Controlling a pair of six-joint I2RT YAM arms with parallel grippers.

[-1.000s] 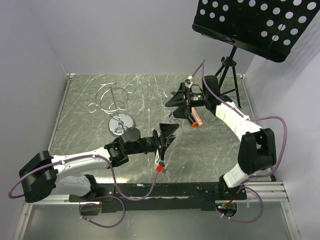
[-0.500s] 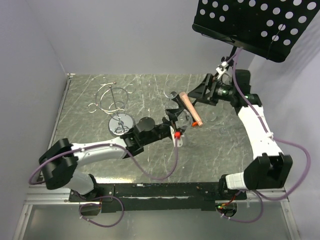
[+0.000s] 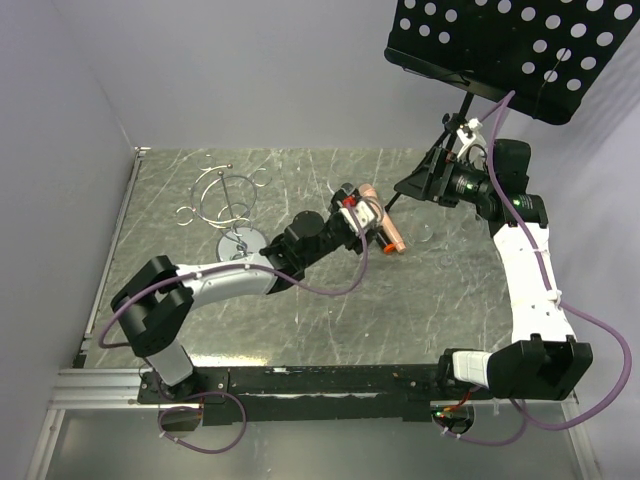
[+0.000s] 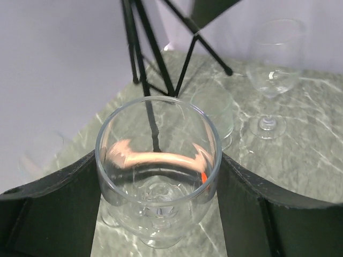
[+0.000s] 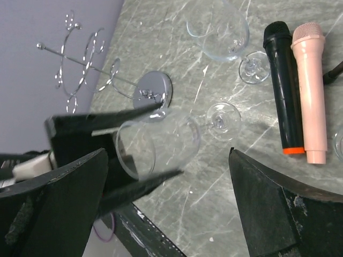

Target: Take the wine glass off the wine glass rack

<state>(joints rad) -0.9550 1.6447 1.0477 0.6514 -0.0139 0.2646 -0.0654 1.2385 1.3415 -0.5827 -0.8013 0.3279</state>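
Note:
A clear wine glass sits between the black fingers of my left gripper, which is shut on its bowl. In the right wrist view the same wine glass shows its stem and round foot low over the marble; whether the foot touches I cannot tell. The chrome wine glass rack stands at the far left with no glass on its arms, and its mirror base is near the left arm. My left gripper is at mid-table. My right gripper hangs raised and open, holding nothing.
A black microphone and a pink microphone lie side by side just right of the held glass. Another wine glass stands beyond them. A black music stand on tripod legs fills the far right corner.
My left arm has stretched away from me toward the microphones with the glass between its fingers. My right gripper has pulled back up and to the right, away from the glasses.

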